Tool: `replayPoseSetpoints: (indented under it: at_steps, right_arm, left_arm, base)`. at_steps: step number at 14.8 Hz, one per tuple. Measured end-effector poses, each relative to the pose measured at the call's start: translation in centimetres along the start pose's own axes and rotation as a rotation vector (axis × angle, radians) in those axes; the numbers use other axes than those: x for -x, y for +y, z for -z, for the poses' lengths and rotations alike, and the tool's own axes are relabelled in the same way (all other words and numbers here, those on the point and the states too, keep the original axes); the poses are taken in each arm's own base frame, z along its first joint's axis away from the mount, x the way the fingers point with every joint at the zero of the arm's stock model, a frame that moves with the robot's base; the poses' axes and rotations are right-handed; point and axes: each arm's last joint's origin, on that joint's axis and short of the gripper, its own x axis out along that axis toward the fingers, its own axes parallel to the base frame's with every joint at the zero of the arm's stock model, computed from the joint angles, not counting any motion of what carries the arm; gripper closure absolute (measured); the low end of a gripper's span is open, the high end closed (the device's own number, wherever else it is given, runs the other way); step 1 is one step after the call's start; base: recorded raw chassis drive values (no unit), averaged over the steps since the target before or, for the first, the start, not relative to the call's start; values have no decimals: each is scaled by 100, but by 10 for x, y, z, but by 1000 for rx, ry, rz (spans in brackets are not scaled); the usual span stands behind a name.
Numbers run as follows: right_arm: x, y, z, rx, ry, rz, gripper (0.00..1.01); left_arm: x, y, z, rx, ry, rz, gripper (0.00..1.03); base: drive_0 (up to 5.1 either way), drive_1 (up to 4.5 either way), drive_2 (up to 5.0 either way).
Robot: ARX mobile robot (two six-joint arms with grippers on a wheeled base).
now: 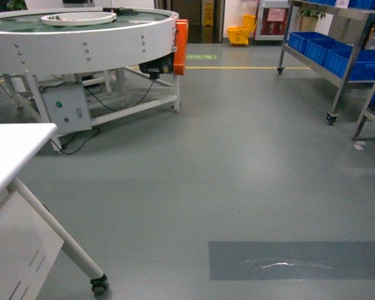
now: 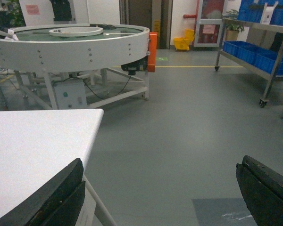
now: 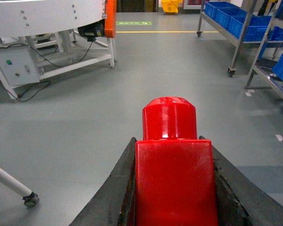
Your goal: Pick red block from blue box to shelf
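Right pincer (image 3: 172,188) is clamped on the red block (image 3: 172,155), jaws tight against both flat sides, stud pointing forward out of the grip. Block fills the lower middle of the right wrist view; nothing supports it from below. Left pincer (image 2: 162,193) is spread wide and empty, hanging just past the edge of the white tabletop (image 2: 37,146).

Shelf (image 1: 344,56) sits off to the right across bare floor (image 1: 237,175), well apart from the block. Blue crates (image 1: 325,47) fill its lower tier. Blue box isn't visible in any view.

Risks from here:
- Grip is friction only on smooth plastic. A jolt while the base rolls could let the block creep forward and drop to the floor.
- Shelf is off-centre right, so the base likely needs to turn. Its posts and castor (image 1: 330,117) are in the swing path of the right arm.
- The round conveyor table (image 1: 81,37) and the tabletop leg (image 1: 56,231) crowd the left side, and the open left pincer could clip either on a turn.
- The block blocks the lower middle of the right wrist view, so judging height over a tier will probably be hard and release may come early.
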Motion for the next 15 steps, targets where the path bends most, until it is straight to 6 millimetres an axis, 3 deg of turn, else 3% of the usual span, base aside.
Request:
replayPoseSetpoints:
  at_steps: [15]
  right_arm:
    - [0, 0, 0, 0, 1, -2, 74]
  left_arm:
    - [0, 0, 0, 0, 0, -1, 5]
  base:
    - [-7, 395, -410]
